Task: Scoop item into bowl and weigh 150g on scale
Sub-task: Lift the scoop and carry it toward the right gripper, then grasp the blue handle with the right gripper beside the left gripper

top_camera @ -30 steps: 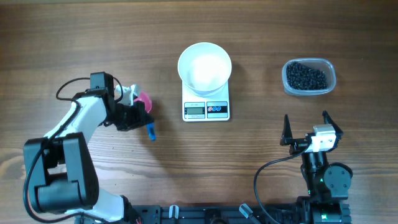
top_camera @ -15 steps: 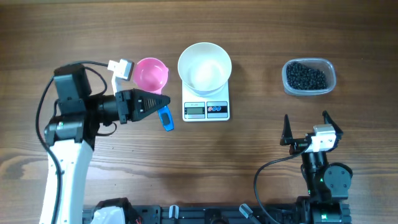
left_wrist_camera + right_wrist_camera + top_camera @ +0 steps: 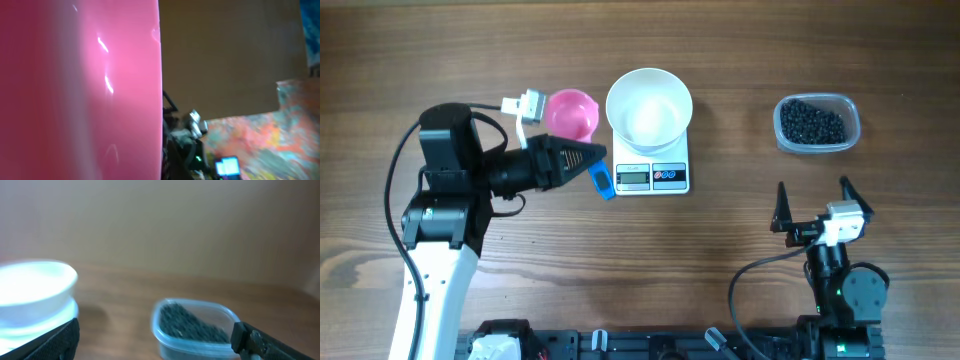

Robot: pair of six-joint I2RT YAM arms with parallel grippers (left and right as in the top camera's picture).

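We see two arms. The left arm (image 3: 432,285) has a long white shell with black joint housings above it. It ends in a black, tapering left gripper (image 3: 588,157). A thin black cable (image 3: 393,185) loops alongside, and a white wrist camera sits on the gripper. The right arm (image 3: 842,290) is a squat, round black body, with what may be a small green light. It carries a white block (image 3: 840,220). The right gripper (image 3: 812,200) has two slim, pointed black fingers (image 3: 781,210).

One bowl (image 3: 649,108), one scale (image 3: 652,178), one tub (image 3: 856,125) of beans (image 3: 810,123), seemingly one scoop (image 3: 570,113).
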